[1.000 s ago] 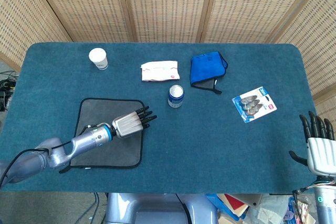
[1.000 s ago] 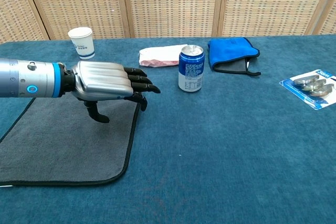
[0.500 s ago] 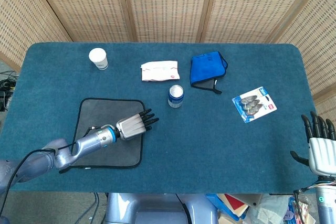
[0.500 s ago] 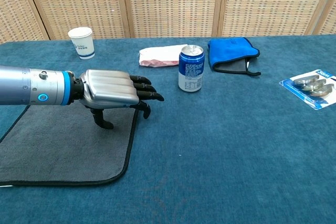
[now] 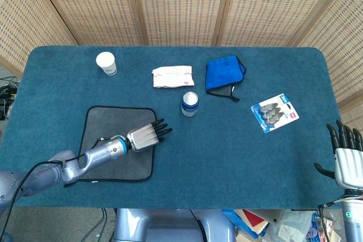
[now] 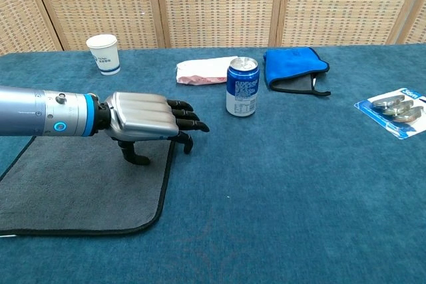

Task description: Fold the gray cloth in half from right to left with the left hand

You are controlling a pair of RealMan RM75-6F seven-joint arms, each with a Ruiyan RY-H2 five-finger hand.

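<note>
Matt gray cloth (image 5: pixel 108 134) with stitched black edging; brushed-metal left hand (image 6: pixel 143 119), glossy black fingers (image 6: pixel 190 116); napped teal fabric table (image 5: pixel 227 157); glossy metal can (image 6: pixel 242 87); paper cup (image 5: pixel 106 63).

Gray cloth (image 5: pixel 117 143), black-edged; teal table (image 5: pixel 227 151)

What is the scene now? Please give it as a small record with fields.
task item: gray cloth, lying flat and unfolded near the front left of the table
left robot hand: over the right edge of the gray cloth, fingers extended, holding nothing
right robot hand: at the table's front right corner, fingers apart, holding nothing
fold: not yet begun
other things: paper cup, white packet, drink can, blue pouch, blister pack
</note>
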